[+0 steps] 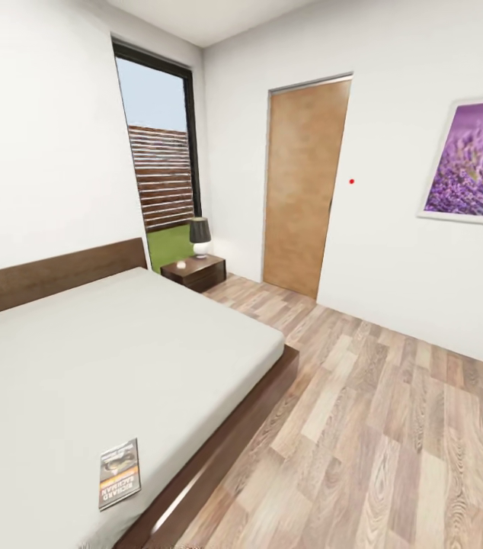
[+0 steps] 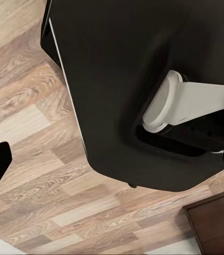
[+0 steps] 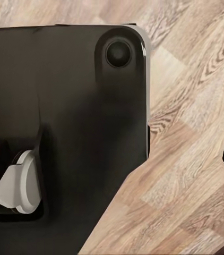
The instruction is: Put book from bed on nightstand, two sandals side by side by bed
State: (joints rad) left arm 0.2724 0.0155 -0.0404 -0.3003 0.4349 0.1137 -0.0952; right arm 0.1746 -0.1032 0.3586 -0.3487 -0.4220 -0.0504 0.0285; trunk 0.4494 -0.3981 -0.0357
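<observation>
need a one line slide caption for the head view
Bedroom from the foot of the bed: book near the bed's front corner, lamp-topped nightstand by the window.

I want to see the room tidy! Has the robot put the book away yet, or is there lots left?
Nothing looks done yet. The book lies on the bed, near its closest corner. The nightstand by the window holds a lamp, no book. Nothing is in hand; the wrist cameras look down at the floor. Left: move the book, then line up the sandals.
</observation>
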